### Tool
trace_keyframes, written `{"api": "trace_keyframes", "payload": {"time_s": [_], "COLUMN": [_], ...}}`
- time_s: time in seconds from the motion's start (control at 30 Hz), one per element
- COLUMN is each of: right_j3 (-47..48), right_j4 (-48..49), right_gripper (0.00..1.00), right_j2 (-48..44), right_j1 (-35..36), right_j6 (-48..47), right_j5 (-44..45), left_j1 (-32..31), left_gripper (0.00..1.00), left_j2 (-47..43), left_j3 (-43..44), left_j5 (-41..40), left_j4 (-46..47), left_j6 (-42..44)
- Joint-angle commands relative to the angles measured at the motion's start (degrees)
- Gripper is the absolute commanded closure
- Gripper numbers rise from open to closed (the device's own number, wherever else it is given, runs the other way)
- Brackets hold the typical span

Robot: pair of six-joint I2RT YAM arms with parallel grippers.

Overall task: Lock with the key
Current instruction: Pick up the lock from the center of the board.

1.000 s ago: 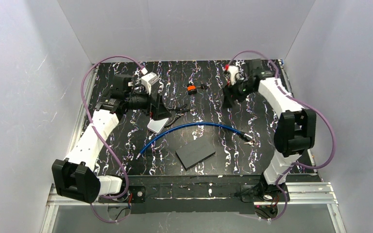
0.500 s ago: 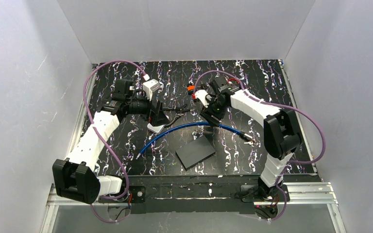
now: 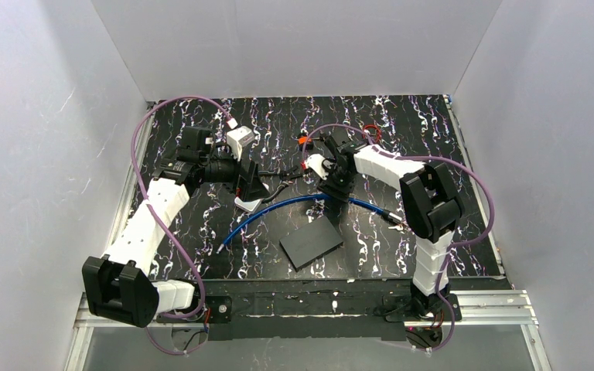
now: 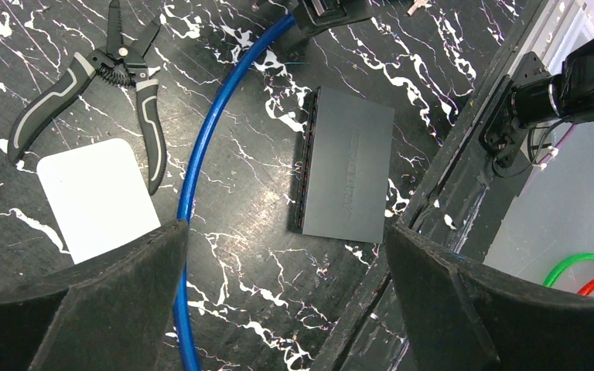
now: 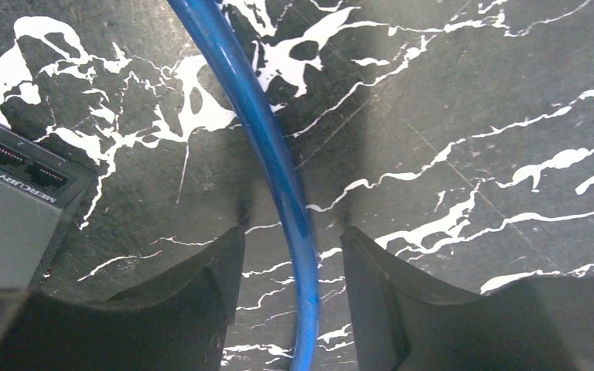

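At the right jaws: partway spread, low astride the lock (image 5: 278, 170), slim gap either side, no pinch. At the left jaws: spread wide, holding nothing, hovering over a white card (image 4: 97, 197) and black-handled pliers (image 4: 148, 116). Beyond: blue cable of the lock lying in a long arc across the marbled black counter (image 3: 278, 116), dark flat box (image 3: 312, 242) just nearside, small orange-and-black item (image 3: 304, 141) and red loop (image 3: 370, 129) farther back.

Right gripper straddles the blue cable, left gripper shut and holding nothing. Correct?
Not quite: the left gripper is wide open, not shut. The left wrist view shows its fingers spread far apart with nothing between them. The rest stands: the right gripper straddles the blue cable.
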Motion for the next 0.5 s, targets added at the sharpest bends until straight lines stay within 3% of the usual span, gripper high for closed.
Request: {"api": "trace_keyframes", "payload": {"time_s": [0.0, 0.27, 0.4, 0.47], "right_j3": [-2.1, -5.6, -3.6, -2.1], "right_j4": [2.2, 4.0, 3.1, 2.4], "right_gripper": [0.46, 0.73, 0.99, 0.99], "right_j2": [-0.3, -1.7, -3.8, -5.5], "right_j1": [1.4, 3.0, 3.0, 3.0], "right_j6": [-1.4, -1.6, -0.1, 0.8], "right_j5": [0.7, 2.3, 1.8, 1.4], "left_j1": [0.3, 0.3, 0.4, 0.3], "left_gripper": [0.02, 0.02, 0.02, 0.02], "left_j2": [-1.6, -1.6, -1.8, -2.1], "left_j3": [0.4, 1.2, 1.5, 2.0], "left_j5": [0.1, 0.1, -0.1, -0.2], "left_j4": [-0.4, -0.2, -0.4, -0.7], "left_j6": [0.0, -1.6, -2.1, -2.2]}}
